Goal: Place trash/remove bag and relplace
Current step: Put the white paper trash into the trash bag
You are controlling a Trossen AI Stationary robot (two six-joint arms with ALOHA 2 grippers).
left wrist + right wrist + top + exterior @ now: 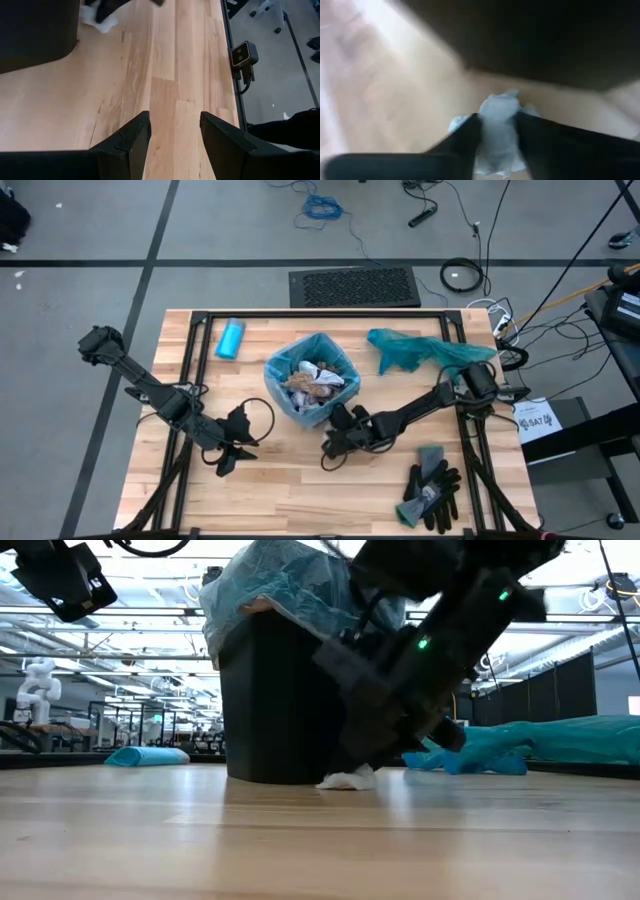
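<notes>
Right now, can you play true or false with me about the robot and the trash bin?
1. The bin has a pale blue bag in it with trash inside. True.
2. The right gripper is closing around a white scrap on the table beside the bin. True.
3. The left gripper is holding a brown paper wad. False: its fingers are open with only bare table between them.
4. The gloves are inside the bin. False: they lie on the table near its front right corner.
5. The small roll of blue bags lies on the table, left of the bin. True.
</notes>
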